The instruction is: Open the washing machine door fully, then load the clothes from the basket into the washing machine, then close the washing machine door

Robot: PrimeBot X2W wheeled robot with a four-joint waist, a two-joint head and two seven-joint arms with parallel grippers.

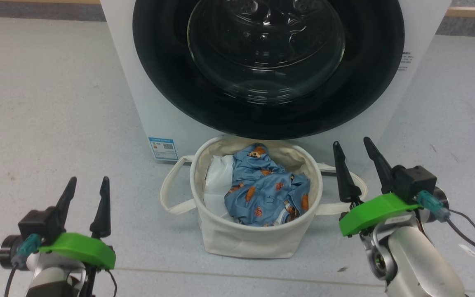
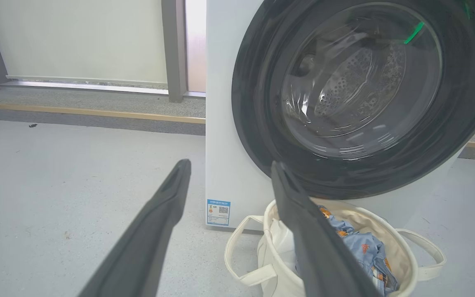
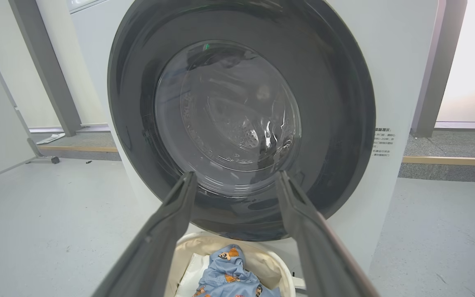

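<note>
Step in hand: open the door. Not begun.

Left gripper (image 1: 89, 179): left of the basket (image 1: 245, 241), well apart. Fingers are spread, nothing held.

Clothes (image 1: 262, 187): bunched inside the basket, on the white liner.

Door (image 1: 159, 62): directly behind and above the basket, flush against the washer (image 1: 136, 95).

Right gripper (image 1: 352, 141): right of the basket, just beside its right handle. Fingers are spread, empty.

Judgement: no handle or catch can be made out on the black ring, so find the latch edge first. Hook one finger behind that edge and pull along the door's arc, not straight back. The door's low rim hangs near the basket's top, so the swing may clip it. Keep the arm above the basket handles and carry the swing fully open.
</note>
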